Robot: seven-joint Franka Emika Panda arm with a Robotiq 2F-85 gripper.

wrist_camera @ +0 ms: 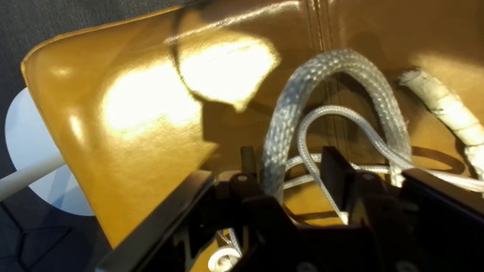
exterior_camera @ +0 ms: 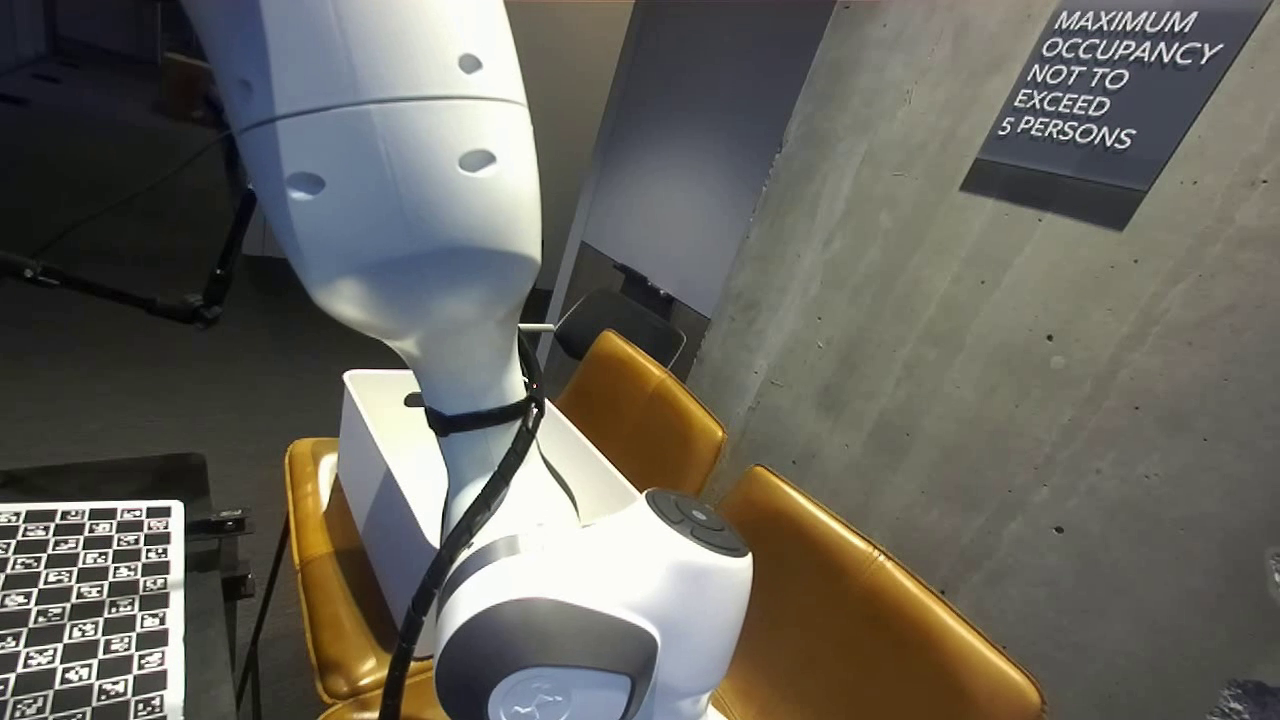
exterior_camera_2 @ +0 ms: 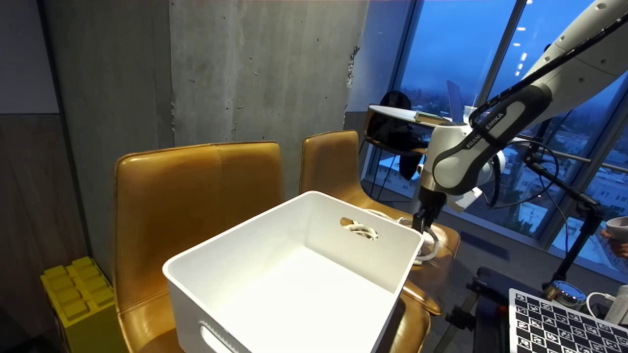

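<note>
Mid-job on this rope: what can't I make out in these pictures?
Wrist view: lower run of the thick rope, hidden by the jaws, so contact is unclear.
Wrist view: one end of the cream rope, cut off by the right edge.
In an exterior view: some of the pale cords, hidden by the white bin.
In an exterior view: jaws, unseen, probably behind the robot arm or below the bottom edge.
</note>
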